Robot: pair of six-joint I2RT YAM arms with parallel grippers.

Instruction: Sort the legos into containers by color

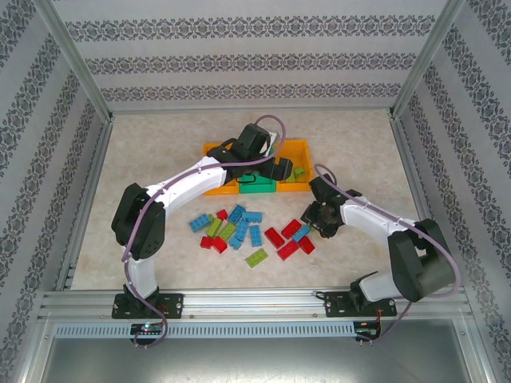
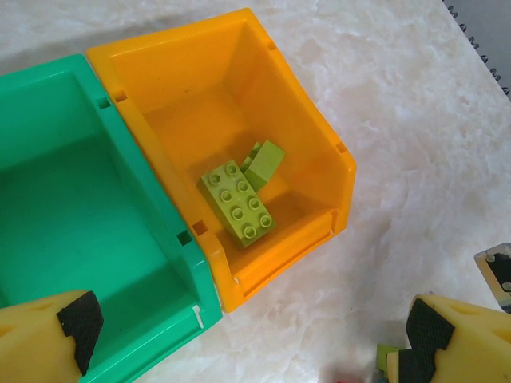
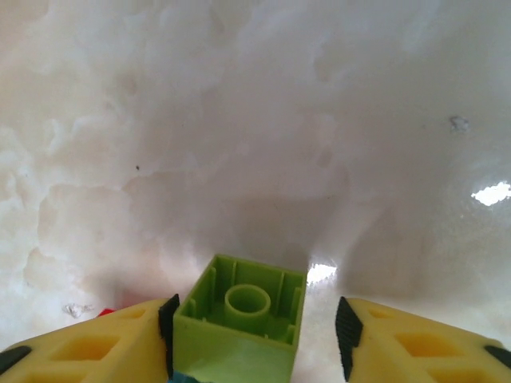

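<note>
ok so here's where I'm at. My left claw [image 2: 247, 341] hangs over the bins with its fingers spread as wide as they go. Right below it the green bin [image 2: 64, 223] and an orange bin [image 2: 307, 140] sit side by side, walls touching. The orange bin has two lime green pieces in it: a long lego [image 2: 238, 201] lying flat with its studs up, and a smaller lego [image 2: 266, 162] tipped up at the long one's far end, touching it.

From the top camera the three bins make a row around the middle of the tabletop [image 1: 160, 152], toward the far edge. The second orange bin [image 1: 212, 148] is on the left end, partly under my left arm [image 1: 188, 183].

My right claw [image 3: 255, 339] is low over the tabletop with a lime green brick [image 3: 239, 315] sitting between the pads. The brick's hollow underside faces the wrist camera. One pad [image 3: 169, 335] is right up against the brick, and the other pad [image 3: 345, 335] has a visible gap. So the claw is around the brick, not clamped on it.

The loose legos [image 1: 255, 235] are scattered mid-tabletop toward the near edge, with blue, red and lime mixed and several touching. My right claw is at the right end of that scatter, just beside some red legos [image 1: 289, 249] and a blue lego [image 1: 301, 232].
</note>
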